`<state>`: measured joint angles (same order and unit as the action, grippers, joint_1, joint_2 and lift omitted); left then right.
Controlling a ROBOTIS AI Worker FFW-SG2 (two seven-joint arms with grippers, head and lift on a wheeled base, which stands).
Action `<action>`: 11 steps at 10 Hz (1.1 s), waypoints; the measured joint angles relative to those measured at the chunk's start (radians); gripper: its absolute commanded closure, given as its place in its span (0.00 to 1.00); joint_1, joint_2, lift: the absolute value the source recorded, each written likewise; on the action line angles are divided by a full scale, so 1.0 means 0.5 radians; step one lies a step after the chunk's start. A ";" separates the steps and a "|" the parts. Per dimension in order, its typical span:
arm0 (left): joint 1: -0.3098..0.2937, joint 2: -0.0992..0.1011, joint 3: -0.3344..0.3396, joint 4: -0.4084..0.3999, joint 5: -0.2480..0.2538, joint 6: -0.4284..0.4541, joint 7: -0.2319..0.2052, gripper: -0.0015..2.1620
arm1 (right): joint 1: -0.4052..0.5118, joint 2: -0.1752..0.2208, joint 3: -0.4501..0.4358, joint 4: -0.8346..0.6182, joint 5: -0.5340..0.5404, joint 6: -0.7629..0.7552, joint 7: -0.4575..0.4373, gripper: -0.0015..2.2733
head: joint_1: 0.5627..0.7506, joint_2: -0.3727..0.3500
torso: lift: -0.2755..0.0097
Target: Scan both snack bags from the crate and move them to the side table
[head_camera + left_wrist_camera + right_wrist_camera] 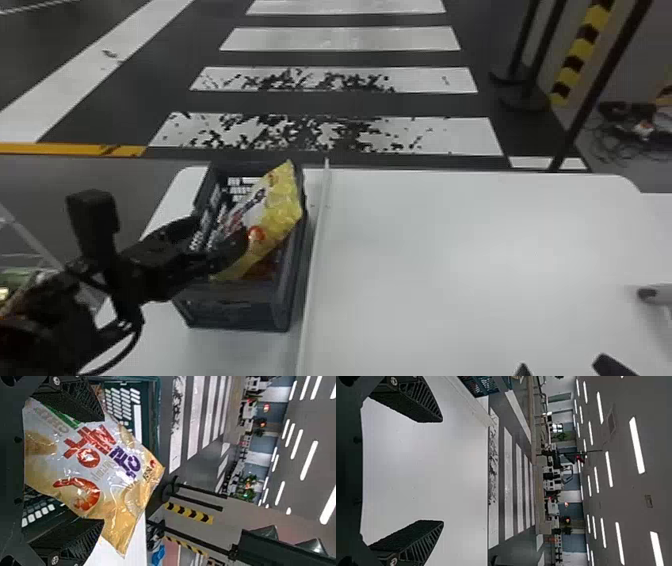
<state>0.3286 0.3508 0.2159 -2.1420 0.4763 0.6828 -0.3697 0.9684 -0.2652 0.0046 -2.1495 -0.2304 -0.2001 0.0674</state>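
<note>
Across the upper part of the head view runs a dark floor point(350, 104) with white crossing stripes. The white table point(450, 250) spreads over the centre and lower right. At centre left stands the dark crate point(235, 312), left of a raised pale strip point(316, 260). The left gripper point(220, 229) reaches in from the lower left, over the crate's left side. Its jaws are open, well spread, and in the left wrist view the yellow snack bag point(282, 205) lies across the space between them, not clamped. The bag leans at a slant inside the crate, its upper corner pointing toward the crate's far right corner, and one finger passes in front of it. Under it shows a reddish patch point(262, 270); I cannot tell what it is. At the bottom right, the right gripper point(560, 367) shows its fingertips, jaws open with nothing between them, over the white table.
</note>
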 measured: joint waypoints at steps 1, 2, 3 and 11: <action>-0.047 0.001 -0.002 0.003 -0.015 0.081 -0.007 0.04 | -0.005 -0.004 0.000 0.007 -0.001 0.000 0.000 0.03 | 0.70 0.59 | 0.63; -0.098 0.008 -0.005 0.014 -0.026 0.135 -0.006 0.04 | -0.010 -0.008 0.004 0.016 -0.002 0.000 0.000 0.03 | 0.70 0.60 | 0.63; -0.153 0.015 -0.019 0.045 -0.038 0.171 -0.006 0.04 | -0.012 -0.012 0.009 0.021 -0.002 0.000 0.000 0.03 | 0.70 0.60 | 0.63; -0.415 0.027 -0.157 0.226 -0.038 0.325 -0.164 0.04 | -0.004 -0.022 0.015 0.022 0.001 -0.003 0.000 0.03 | 0.70 0.53 | 0.63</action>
<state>0.1212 0.3644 0.1377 -2.0292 0.4575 0.8451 -0.4518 0.9663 -0.2761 0.0121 -2.1384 -0.2300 -0.2013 0.0675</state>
